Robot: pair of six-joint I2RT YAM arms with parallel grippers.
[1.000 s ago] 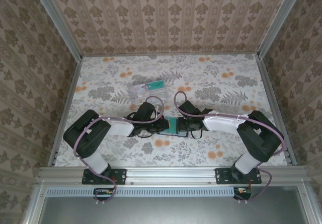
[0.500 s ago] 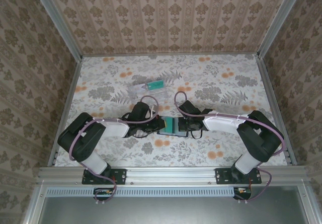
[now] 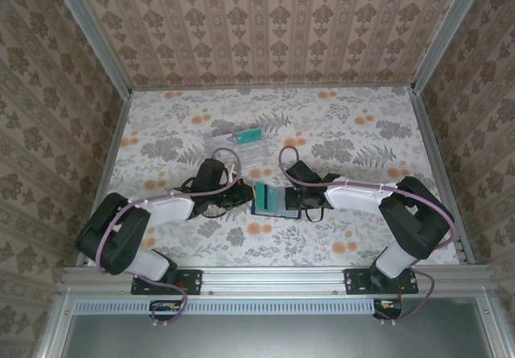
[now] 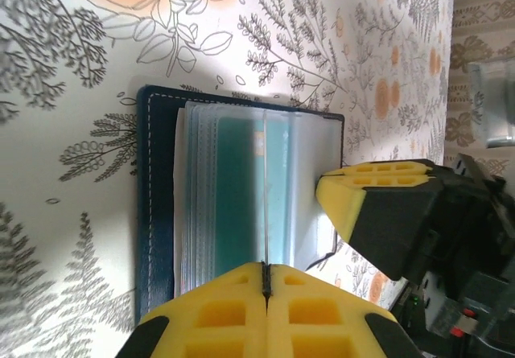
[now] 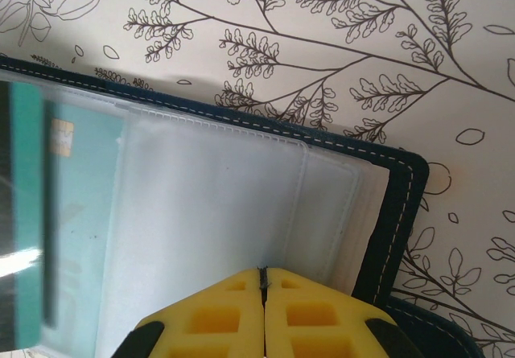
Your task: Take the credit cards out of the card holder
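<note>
I've drawn my left arm (image 3: 165, 207) back leftward. The left gripper (image 4: 266, 271) has slid a card (image 3: 262, 190) partway from the wallet (image 4: 157, 213).

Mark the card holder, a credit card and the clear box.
card holder (image 4: 157, 213): left wrist view, navy cover
credit card (image 4: 237, 189): left wrist view, teal face
clear box (image 3: 221, 146): top external view, left end

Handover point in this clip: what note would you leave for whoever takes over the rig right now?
Left gripper: shut on a teal credit card, edge-on between its fingers, apparently partly out of the card holder.
Right gripper: shut, tips pressing the holder's clear sleeves at its right end.
The holder lies open on the table between the arms.
Done: what looks like a boxed card lies in the clear box behind.
Left: pull the gripped card free; a sleeved card remains in the holder.
</note>
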